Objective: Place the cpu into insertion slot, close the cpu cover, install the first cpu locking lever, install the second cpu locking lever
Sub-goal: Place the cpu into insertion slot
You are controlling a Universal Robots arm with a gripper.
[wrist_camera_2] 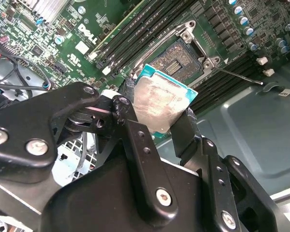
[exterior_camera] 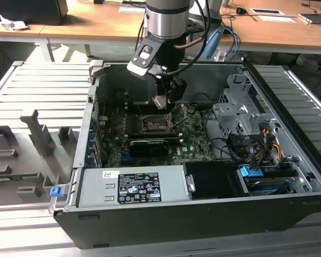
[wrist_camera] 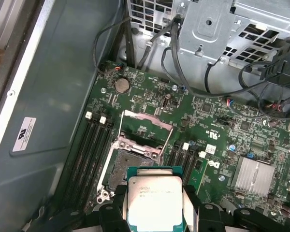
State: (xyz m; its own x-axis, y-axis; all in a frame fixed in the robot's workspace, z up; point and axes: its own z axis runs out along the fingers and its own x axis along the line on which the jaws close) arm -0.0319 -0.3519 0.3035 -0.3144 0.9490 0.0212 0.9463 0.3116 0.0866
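In the exterior view the robot arm reaches down into an open computer case (exterior_camera: 150, 235) that lies on a grey ribbed tabletop (exterior_camera: 37, 91). The claw (exterior_camera: 165, 100) hangs over the green motherboard (exterior_camera: 195, 140), near the middle of the case. It is clenched on the cpu (exterior_camera: 160, 101), the small flat silvery square. The cpu is up in the air and tilted, just above the insertion slot (exterior_camera: 155, 124). It is not touching the slot.

In the second wrist view two black fingers (wrist_camera_2: 130, 116) pinch the cpu (wrist_camera_2: 162, 104) by two opposite edges. The cpu has a shiny top and a thin blue-green rim. Past it lies the insertion slot (wrist_camera_2: 181, 55), open and bare inside, with a silver frame around it. A thin metal lever (wrist_camera_2: 237, 76) sticks out to one side of the slot.

In the first wrist view the cpu (wrist_camera: 154, 198) sits between the black fingers (wrist_camera: 118, 205), close to the camera. The insertion slot (wrist_camera: 130, 164) is just beyond it. The cpu cover (wrist_camera: 147, 120) is flipped up on the far side of the slot, so the slot is uncovered. Long black memory slots (wrist_camera: 87, 150) run beside it. A silver ribbed cooling block (wrist_camera: 251, 176) sits well apart on the motherboard (wrist_camera: 212, 125).
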